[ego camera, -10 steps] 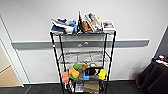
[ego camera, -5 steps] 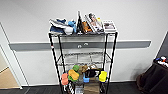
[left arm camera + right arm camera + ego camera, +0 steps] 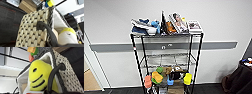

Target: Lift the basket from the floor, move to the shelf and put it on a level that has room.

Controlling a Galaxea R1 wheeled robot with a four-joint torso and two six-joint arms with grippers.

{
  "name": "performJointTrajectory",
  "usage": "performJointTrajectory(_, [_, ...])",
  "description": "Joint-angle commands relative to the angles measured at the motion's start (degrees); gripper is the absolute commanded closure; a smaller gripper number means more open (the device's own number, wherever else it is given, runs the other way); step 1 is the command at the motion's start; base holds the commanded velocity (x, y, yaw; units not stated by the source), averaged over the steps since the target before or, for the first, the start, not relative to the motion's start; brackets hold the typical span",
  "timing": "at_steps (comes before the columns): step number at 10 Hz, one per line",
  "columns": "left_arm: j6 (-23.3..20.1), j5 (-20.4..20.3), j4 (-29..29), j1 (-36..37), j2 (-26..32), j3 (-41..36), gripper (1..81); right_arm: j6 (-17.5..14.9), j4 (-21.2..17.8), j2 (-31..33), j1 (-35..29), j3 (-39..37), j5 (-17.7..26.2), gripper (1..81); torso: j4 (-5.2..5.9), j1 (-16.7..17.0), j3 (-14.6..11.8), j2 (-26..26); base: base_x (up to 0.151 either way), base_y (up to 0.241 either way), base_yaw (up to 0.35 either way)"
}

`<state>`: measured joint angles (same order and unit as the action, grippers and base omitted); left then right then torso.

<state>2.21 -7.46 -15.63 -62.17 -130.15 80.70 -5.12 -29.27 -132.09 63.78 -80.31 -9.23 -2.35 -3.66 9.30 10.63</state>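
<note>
The shelf (image 3: 166, 62) stands against the white wall, books (image 3: 177, 23) and shoes (image 3: 144, 26) on its top tier, coloured blocks (image 3: 156, 77) on a lower one, and a bare wire level (image 3: 164, 60) between them. The basket (image 3: 33, 32) shows close in both wrist views, a yellow plush toy (image 3: 38, 77) inside it. Both hands are nearly closed, each stopped by something between its fingers.

No lettering, number, brand or sign is being shown clearly enough to be read. Printed covers are being displayed on the books (image 3: 178, 23) standing on the top tier of the shelf (image 3: 166, 62), but their print is blurred. A small pale mark on the grey wall strip (image 3: 166, 46) behind cannot be deciphered either.
</note>
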Motion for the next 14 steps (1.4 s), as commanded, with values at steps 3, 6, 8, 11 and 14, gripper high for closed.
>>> performJointTrajectory(3, [-0.19, 0.52, 2.8, 6.4, 0.06, -5.64, 81.1, 0.29, 1.67, 0.39, -5.98, 4.74, 3.69, 81.1, 0.0, 0.0, 0.0, 0.0, 0.13, 0.0, 0.0])
performJointTrajectory(6, [-0.19, 0.52, 2.8, 6.4, 0.06, -5.64, 81.1, 0.29, 1.67, 0.39, -5.98, 4.91, 3.69, 81.1, 0.0, 0.0, 0.0, 0.0, 0.132, 0.0, 0.0])
performJointTrajectory(8, [-0.19, 0.52, 2.8, 6.32, -0.03, -5.64, 81.1, 0.29, 1.67, 0.48, -5.81, 4.91, 3.69, 81.1, 0.0, -0.02, 0.0, 0.0, 0.132, 0.0, 0.0])
performJointTrajectory(11, [-0.19, 0.52, 2.8, 6.4, -0.03, -5.64, 81.1, 0.29, 1.67, 0.48, -5.63, 4.65, 3.69, 81.1, 0.0, -0.02, 0.0, 0.0, 0.132, 0.0, 0.0])
performJointTrajectory(14, [-0.27, 0.52, 2.88, 5.96, -0.03, -5.64, 81.1, 0.29, 1.68, 0.48, -5.28, 4.82, 3.69, 81.1, 0.0, -0.02, 0.0, 0.0, 0.124, 0.0, 0.0])
